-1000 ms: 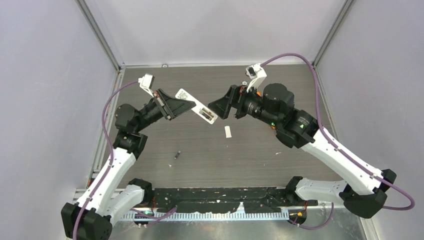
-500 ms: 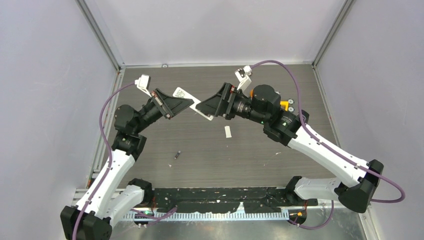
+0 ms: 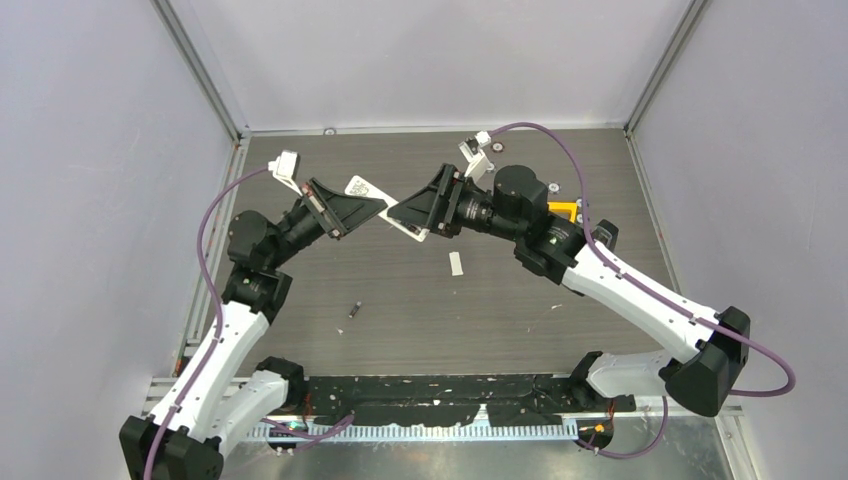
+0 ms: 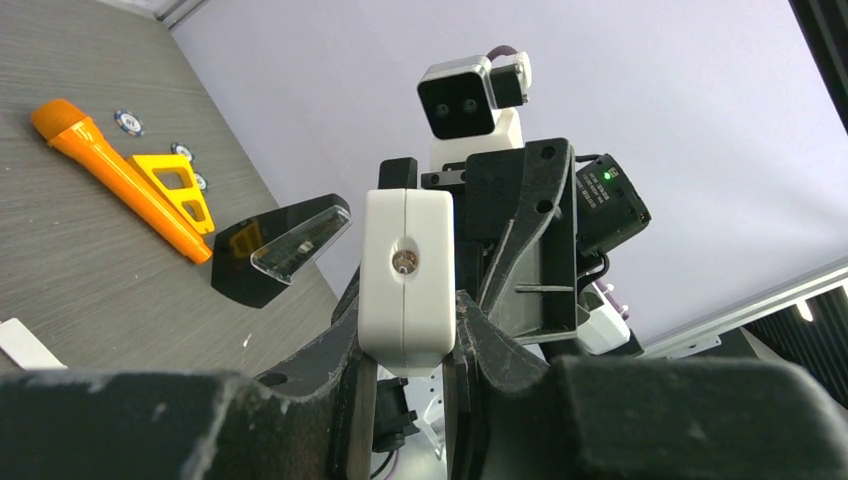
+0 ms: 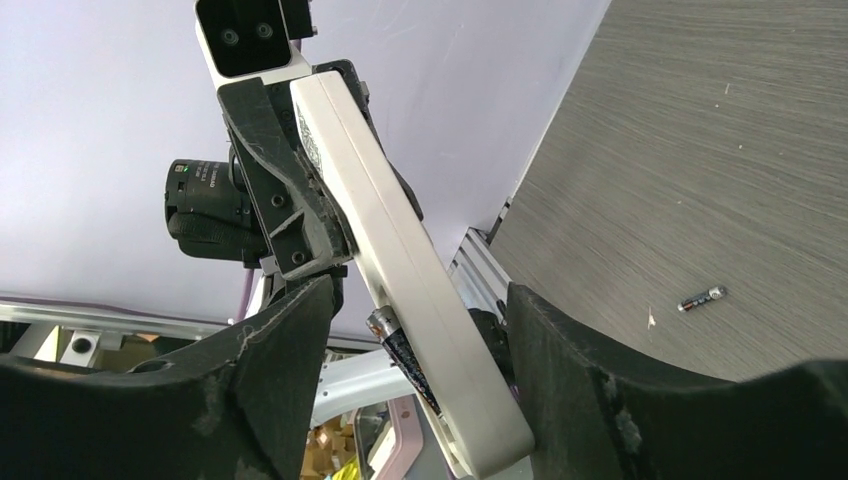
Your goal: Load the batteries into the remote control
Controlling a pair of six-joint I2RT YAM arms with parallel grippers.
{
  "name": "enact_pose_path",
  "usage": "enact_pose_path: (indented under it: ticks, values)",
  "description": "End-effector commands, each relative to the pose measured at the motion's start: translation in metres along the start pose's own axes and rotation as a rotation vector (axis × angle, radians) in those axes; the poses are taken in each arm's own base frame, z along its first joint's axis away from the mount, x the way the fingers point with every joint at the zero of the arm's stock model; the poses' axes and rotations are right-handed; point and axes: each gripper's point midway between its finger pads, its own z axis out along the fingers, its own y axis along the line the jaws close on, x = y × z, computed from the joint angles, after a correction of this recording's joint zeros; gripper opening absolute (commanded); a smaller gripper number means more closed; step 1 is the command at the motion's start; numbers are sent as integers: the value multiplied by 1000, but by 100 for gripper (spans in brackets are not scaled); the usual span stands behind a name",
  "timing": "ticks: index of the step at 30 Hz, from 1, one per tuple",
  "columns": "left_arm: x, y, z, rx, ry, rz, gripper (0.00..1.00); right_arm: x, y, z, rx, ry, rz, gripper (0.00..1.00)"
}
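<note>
The left gripper [image 3: 372, 208] is clenching its jaws on the remote control [image 4: 405, 272], gripping it by its long sides. It is holding the bar up off the counter [image 3: 500, 300] with the free end slanting toward the right arm. In the left wrist view the white bar is pointing straight away from the camera. Its end face, with a small round window, is showing between the two black fingers.

The right gripper [image 3: 408, 212] is meeting that free end from the other side. Its jaws are standing spread, one finger on each side of the bar, with a gap showing at both in the right wrist view. A dark battery [image 5: 398, 350] with a metallic tip is lying along one side of the remote near that end, between the bar and one of the right gripper's fingers. It seems to be sitting partly in a recess of the bar, though the angle is too steep to be sure.

A loose battery [image 3: 354, 310] is lying on the counter, well apart from both grippers and nearer the left arm. A small white strip [image 3: 456, 263] is lying flat near the middle of the counter, below the raised remote in the top view. At the far right an orange microphone [image 4: 118, 178] is lying on the counter, with a yellow piece [image 4: 178, 182] just beside it and small round discs [image 4: 128, 121] near them.
</note>
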Motion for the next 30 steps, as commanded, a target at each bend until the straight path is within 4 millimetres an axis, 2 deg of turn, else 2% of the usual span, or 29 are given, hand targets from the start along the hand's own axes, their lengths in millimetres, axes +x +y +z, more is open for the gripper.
enact_pose_path:
  ticks: [1, 30]
  values:
    - [-6, -11, -1, 19, -28, 53, 0, -7, 26, -4, -103, -13, -17, 67]
    - [-15, 10, 3, -95, -71, -64, 0, -4, 26, -3, -141, 10, -31, 42]
